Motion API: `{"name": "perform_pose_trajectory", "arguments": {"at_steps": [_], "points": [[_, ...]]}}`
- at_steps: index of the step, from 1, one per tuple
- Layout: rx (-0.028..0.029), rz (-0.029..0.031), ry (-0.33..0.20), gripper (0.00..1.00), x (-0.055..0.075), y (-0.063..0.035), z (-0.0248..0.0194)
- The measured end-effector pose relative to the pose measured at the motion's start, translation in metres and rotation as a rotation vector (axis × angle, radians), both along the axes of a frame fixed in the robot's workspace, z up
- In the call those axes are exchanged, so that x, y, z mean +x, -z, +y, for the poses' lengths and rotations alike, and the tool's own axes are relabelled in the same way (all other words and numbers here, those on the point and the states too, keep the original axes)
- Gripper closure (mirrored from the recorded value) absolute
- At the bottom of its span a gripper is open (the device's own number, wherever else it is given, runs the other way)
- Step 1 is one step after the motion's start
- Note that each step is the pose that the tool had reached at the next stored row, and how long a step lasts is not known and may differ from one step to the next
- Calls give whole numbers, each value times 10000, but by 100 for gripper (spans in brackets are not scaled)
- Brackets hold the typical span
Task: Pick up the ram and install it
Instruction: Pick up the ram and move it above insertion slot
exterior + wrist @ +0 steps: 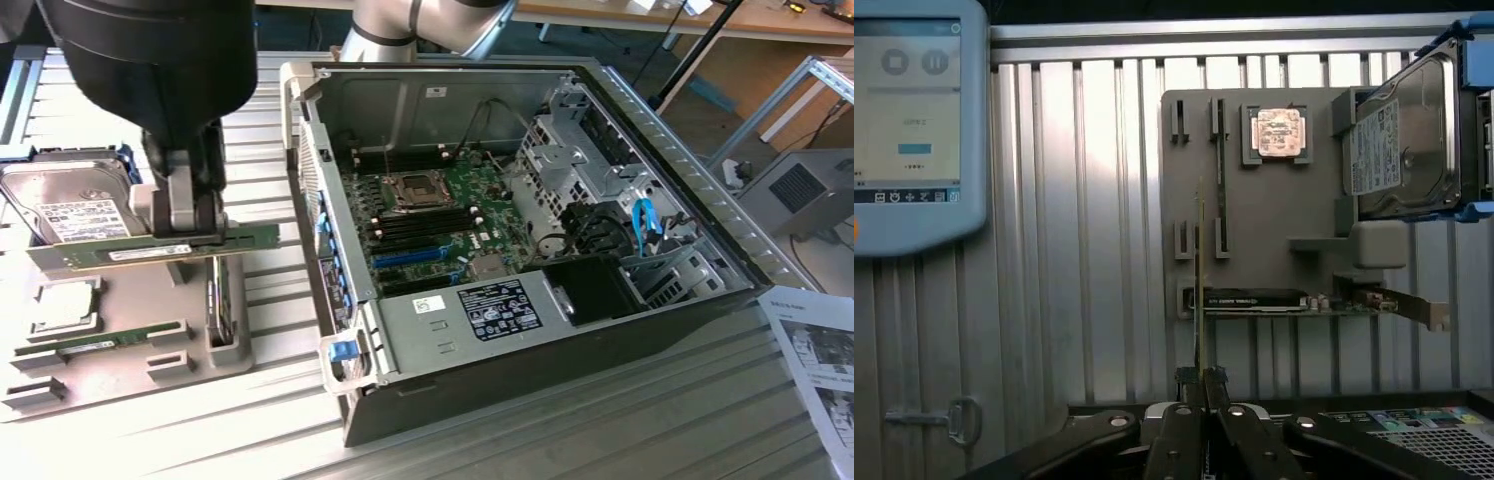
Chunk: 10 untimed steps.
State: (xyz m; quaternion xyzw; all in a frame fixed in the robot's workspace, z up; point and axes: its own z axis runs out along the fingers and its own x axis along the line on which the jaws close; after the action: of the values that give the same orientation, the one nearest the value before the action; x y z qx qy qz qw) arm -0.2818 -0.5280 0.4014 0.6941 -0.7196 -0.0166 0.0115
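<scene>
One ram (pixel 247 240) | fingers (pixel 184 224) clamped on it above grey tray (pixel 147 300) | ribbed metal table (pixel 601 400) | open computer case (pixel 667 150) beside

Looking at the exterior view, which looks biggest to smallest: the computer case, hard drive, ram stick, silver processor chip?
1. computer case
2. hard drive or ram: unsure; the ram looks longer but far thinner, and the gripper holds it up, likely nearer the camera
3. processor chip
</scene>
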Motion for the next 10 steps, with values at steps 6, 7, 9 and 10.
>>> {"name": "perform_pose_trajectory", "arguments": {"at_steps": [6, 7, 9, 10], "points": [[0, 3, 0, 88, 161, 0, 0], [1, 3, 0, 88, 186, 1, 0], [0, 4, 0, 88, 237, 0, 0], [1, 4, 0, 88, 263, 1, 0]]}}
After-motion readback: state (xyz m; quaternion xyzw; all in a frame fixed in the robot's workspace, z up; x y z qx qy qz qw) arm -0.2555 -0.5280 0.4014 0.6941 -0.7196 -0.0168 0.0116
